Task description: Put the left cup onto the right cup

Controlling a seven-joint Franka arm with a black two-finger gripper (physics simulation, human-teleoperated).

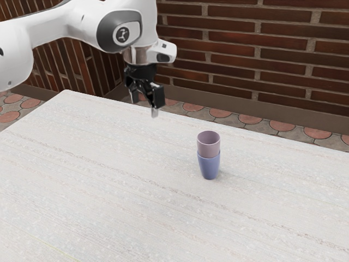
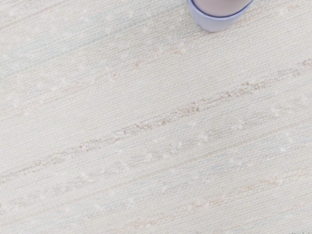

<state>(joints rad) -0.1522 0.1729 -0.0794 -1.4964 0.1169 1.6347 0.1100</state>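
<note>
A mauve cup [image 1: 208,143] sits upright, nested in the mouth of a blue cup [image 1: 208,165] that stands on the table's middle right. My gripper [image 1: 151,103] hangs in the air above the table, up and toward the exterior view's left of the stacked cups, well apart from them. Its fingers are open with nothing between them. In the wrist view the blue cup's rim [image 2: 213,24] shows with the mauve cup [image 2: 222,5] inside it, off to one side of the hand.
The pale woven-textured table [image 1: 109,185] spreads wide around the cups. A brick wall [image 1: 262,49] and a tiled floor [image 1: 283,126] lie behind the table's far edge.
</note>
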